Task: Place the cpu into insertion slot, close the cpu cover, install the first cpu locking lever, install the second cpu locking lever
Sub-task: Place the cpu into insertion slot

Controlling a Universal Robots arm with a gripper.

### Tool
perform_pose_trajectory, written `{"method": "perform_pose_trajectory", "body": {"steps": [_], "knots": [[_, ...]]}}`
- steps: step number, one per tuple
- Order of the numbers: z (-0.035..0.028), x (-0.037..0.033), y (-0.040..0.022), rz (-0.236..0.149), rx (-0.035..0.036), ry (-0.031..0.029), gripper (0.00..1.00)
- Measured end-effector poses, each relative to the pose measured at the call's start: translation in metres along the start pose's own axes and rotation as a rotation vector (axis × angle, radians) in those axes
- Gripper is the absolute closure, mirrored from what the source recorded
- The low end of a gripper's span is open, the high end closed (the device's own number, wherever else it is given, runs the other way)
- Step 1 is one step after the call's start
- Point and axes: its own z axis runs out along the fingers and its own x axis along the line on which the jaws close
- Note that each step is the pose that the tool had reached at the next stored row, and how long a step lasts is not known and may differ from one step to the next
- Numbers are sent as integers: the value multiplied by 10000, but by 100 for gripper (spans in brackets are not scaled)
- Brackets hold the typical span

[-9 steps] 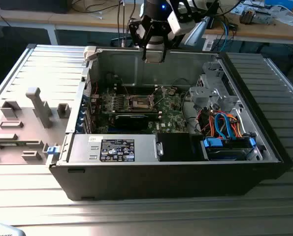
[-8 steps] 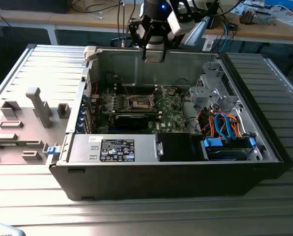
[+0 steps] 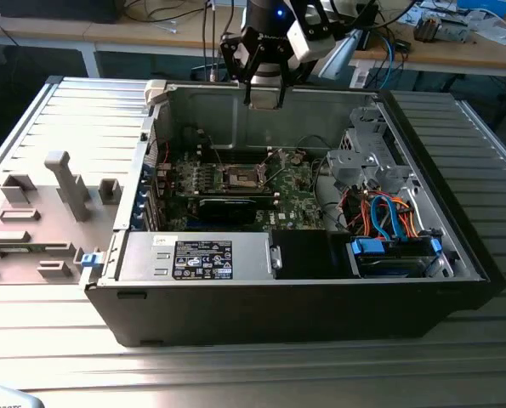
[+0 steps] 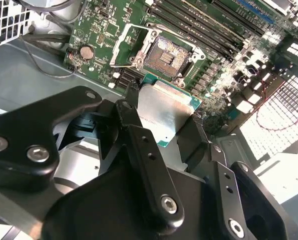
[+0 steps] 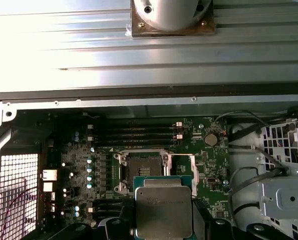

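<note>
Silver-grey cpu [image 5: 164,210] clamped in tool [image 3: 265,95], insertion slot [image 5: 143,165] uncovered

The cpu [image 5: 164,207], flat, silver-grey top up with green edging, is held aloft, well apart from the uncovered brownish-gold insertion slot [image 5: 142,167], whose cpu cover [image 4: 117,44], a thin silver frame, stands swung open alongside.

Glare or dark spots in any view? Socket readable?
First wrist view: ribbed table partly blown out white, insertion slot evenly lit. Second wrist view: side mesh washed out, cpu shows soft sheen. Exterior view: case interior shadowed.
</note>
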Motion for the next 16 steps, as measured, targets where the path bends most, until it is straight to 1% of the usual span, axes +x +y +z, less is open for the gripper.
{"method": "perform_pose_trajectory", "body": {"steps": [16], "knots": [[27,-1,-2,0,0,0,45]]}}
